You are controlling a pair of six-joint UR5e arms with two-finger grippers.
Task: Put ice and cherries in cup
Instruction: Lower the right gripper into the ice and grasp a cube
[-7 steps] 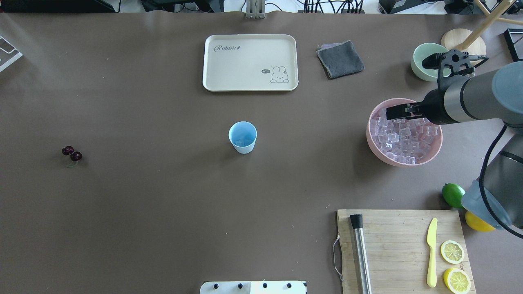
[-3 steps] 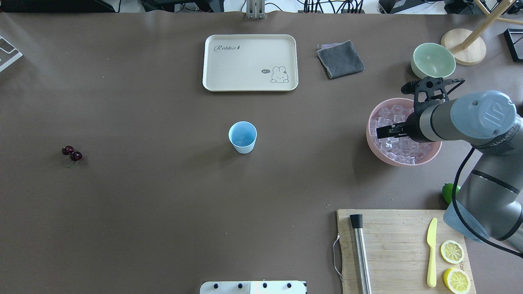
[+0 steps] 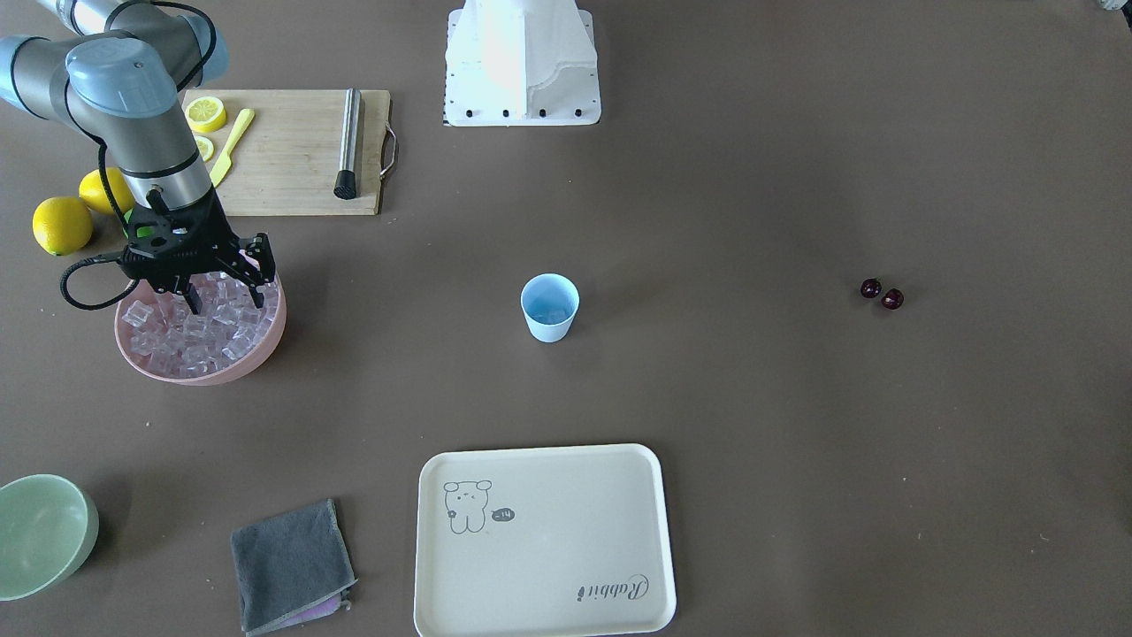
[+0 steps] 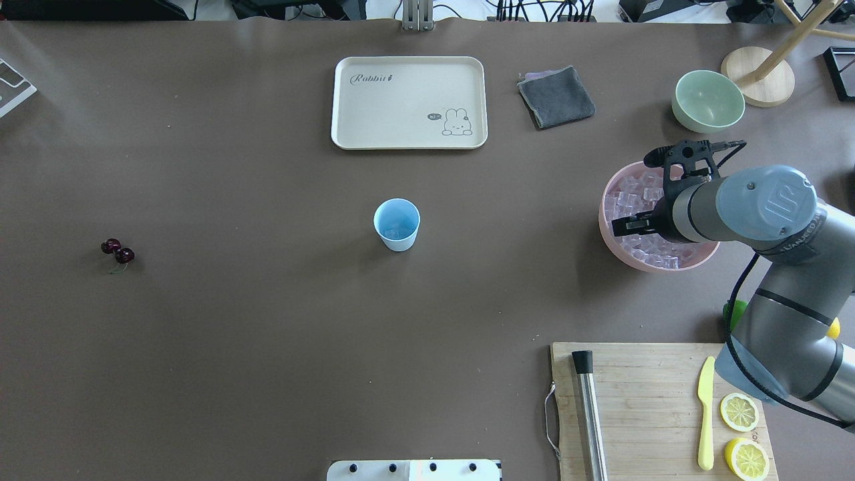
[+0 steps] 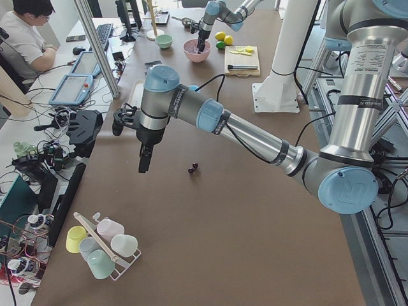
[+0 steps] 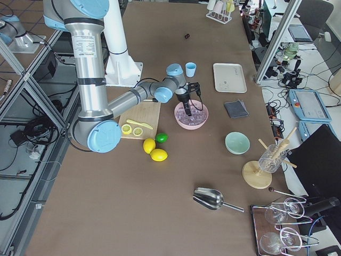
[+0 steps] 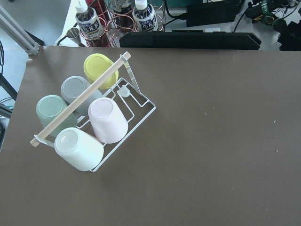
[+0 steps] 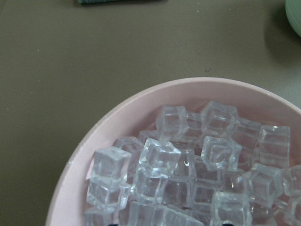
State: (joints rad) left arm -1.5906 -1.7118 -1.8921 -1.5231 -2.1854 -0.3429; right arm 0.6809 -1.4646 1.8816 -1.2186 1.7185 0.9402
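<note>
The pale blue cup (image 4: pixel 397 224) stands upright mid-table, also in the front view (image 3: pixel 549 307), with a little ice in its bottom. The two dark cherries (image 4: pixel 117 251) lie far left on the table, on the right in the front view (image 3: pixel 882 293). Many clear ice cubes (image 4: pixel 641 194) fill the pink bowl (image 4: pixel 604 230). My right gripper (image 3: pixel 226 287) is open, pointing down just over the ice (image 8: pixel 160 157), and holds nothing. My left gripper (image 5: pixel 145 162) hangs above the table near the cherries (image 5: pixel 192 168); I cannot tell whether it is open.
A cream tray (image 4: pixel 409 101), grey cloth (image 4: pixel 556 97) and green bowl (image 4: pixel 708 100) lie at the far side. A cutting board (image 4: pixel 641 401) with knife, steel tube and lemon slices is near right. A cup rack (image 7: pixel 89 122) stands below the left wrist.
My right gripper has come down closer to the ice. Cup and cherries have not moved.
</note>
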